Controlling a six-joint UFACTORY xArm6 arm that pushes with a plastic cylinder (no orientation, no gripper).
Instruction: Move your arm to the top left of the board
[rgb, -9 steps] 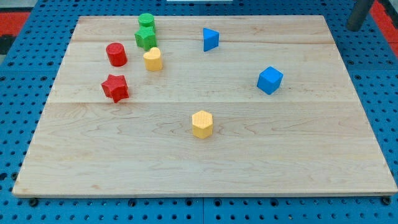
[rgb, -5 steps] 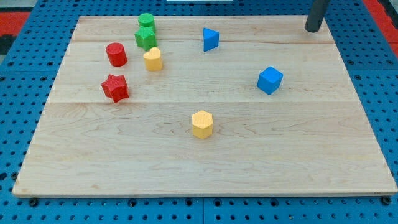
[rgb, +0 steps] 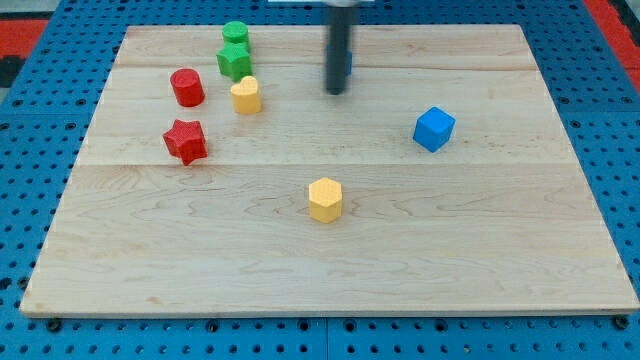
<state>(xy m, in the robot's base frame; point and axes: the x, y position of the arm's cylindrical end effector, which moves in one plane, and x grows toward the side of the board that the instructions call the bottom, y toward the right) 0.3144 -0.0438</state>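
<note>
My tip (rgb: 336, 91) stands on the wooden board (rgb: 480, 220) at upper centre. The rod hides most of the blue triangular block (rgb: 347, 62); only its right edge shows. To the tip's left are a yellow block (rgb: 246, 96), a green star block (rgb: 234, 62) and a green cylinder (rgb: 235, 33) above it. Further left are a red cylinder (rgb: 187, 87) and a red star block (rgb: 186, 141). The board's top left corner (rgb: 135, 40) lies left of these.
A blue cube (rgb: 434, 129) sits at the right of the tip. A yellow hexagonal block (rgb: 325, 199) sits below it near the board's middle. A blue pegboard (rgb: 30, 170) surrounds the board.
The rod has moved left from beyond the board's top right corner to upper centre, now in front of the blue triangular block. No block has visibly moved.
</note>
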